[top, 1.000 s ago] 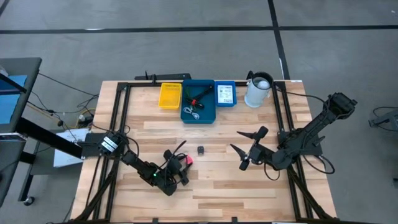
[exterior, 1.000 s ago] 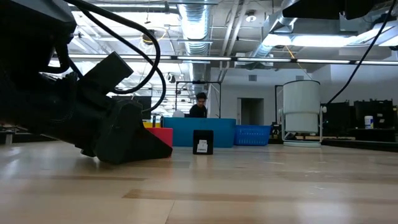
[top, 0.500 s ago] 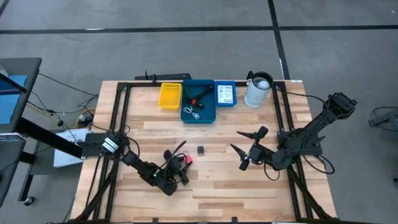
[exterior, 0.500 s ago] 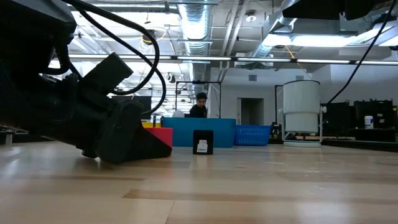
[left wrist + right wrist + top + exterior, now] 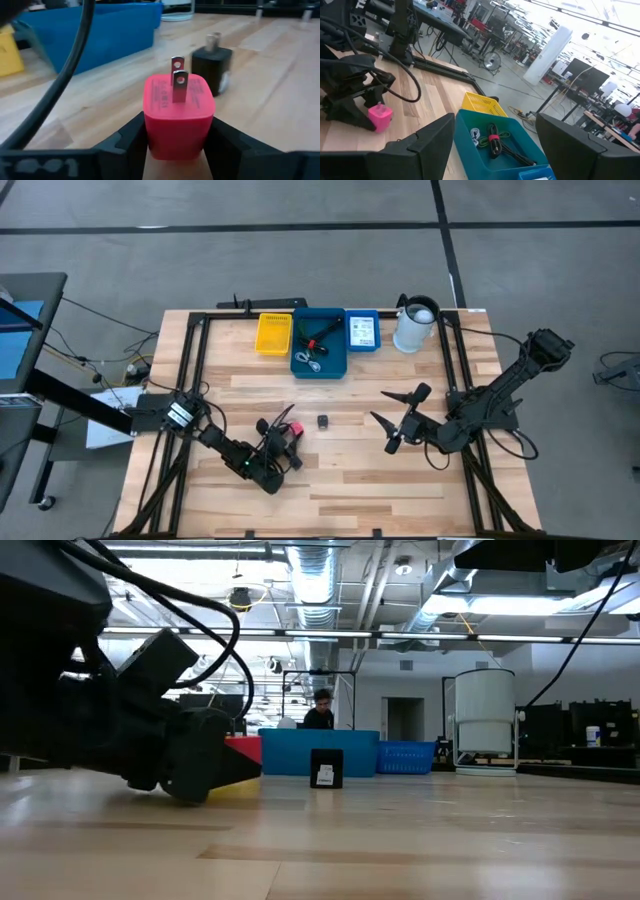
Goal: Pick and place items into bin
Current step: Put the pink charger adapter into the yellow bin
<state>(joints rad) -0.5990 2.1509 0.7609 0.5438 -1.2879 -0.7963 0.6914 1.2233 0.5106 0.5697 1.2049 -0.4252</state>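
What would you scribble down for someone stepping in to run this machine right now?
Left gripper: shut on the pink plug, low over the table's near-left part, just lifted or about to be.
Right gripper: open, holding nothing, waiting over the table's right part.
Done: cables already lie in the blue bin at the far edge.
Left: carry the pink plug to the blue bin, then fetch the small black plug sitting mid-table.
Also at the far edge: a yellow tray, a small blue tray with a white packet, and a white jug.
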